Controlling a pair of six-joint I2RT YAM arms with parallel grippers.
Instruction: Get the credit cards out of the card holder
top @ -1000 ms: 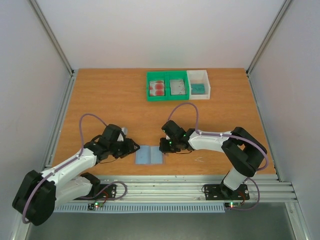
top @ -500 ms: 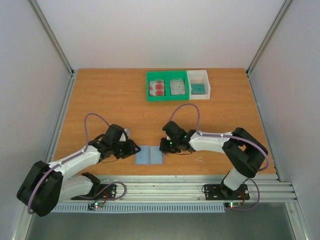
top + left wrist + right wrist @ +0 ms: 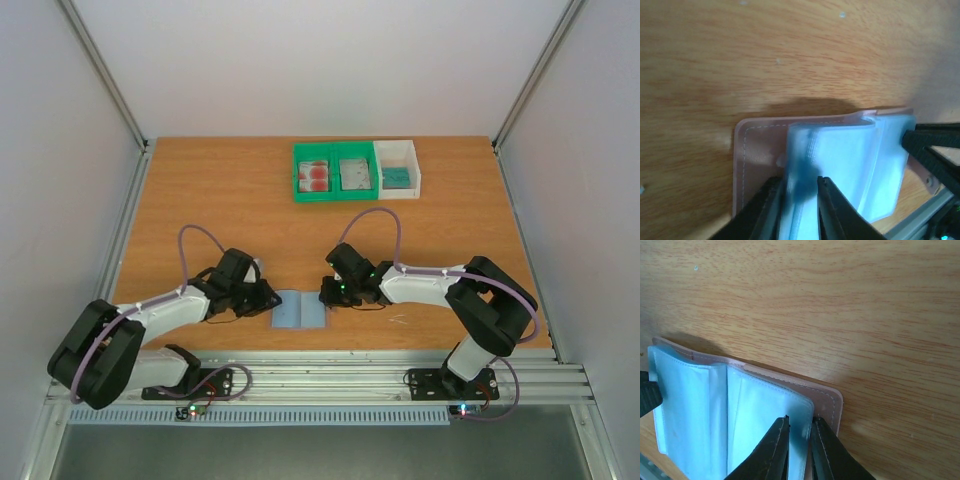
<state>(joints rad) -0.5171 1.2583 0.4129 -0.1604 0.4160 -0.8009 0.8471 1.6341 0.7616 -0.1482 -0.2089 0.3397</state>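
L+R end effectors (image 3: 800, 184) (image 3: 800, 419) pinch card holder (image 3: 300, 311) (open).

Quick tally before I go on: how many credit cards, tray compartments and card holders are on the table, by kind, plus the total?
Credit cards: 3 (red-blotched card, grey-silver card, teal card), one per compartment
Tray compartments: 3 (left green compartment, right green compartment, white compartment)
Card holder: 1, lying open
Total: 7

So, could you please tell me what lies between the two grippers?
Only the open card holder: the left gripper straddles one blue panel, the right gripper pinches the other, as the top view shows.
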